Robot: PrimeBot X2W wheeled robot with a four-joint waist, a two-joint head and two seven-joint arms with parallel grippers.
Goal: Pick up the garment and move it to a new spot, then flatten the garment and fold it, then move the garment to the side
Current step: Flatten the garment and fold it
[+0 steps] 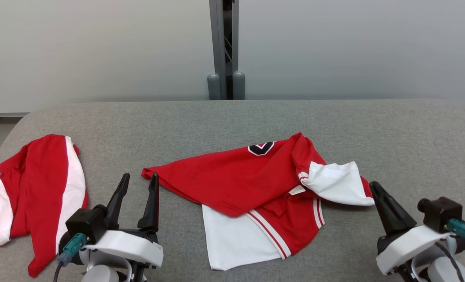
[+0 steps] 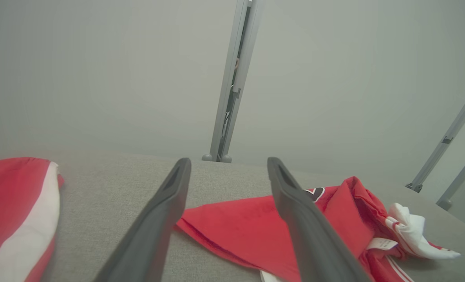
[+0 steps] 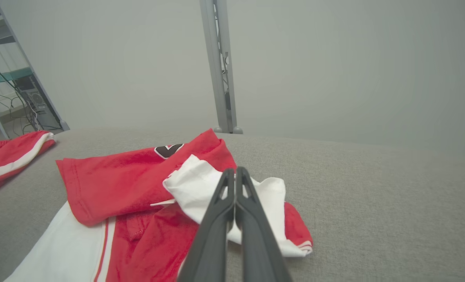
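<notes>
My left gripper (image 1: pixel 140 176) spread left of jersey (image 1: pixel 232 180) | right gripper (image 1: pixel 374 186) pressed together, apparently empty | I'd pinch opposite edges.

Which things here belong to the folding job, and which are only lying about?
Belongs to the job:
crumpled red and white shirt in the middle
left gripper, open
right gripper, shut and empty

Lying about:
second red and white garment, far left
grey post behind the table

Left gripper (image 1: pixel 140 176): fingers spread wide, pointing forward. Right gripper (image 1: pixel 374 186): fingers pressed together, pointing forward and slightly inward.
</notes>
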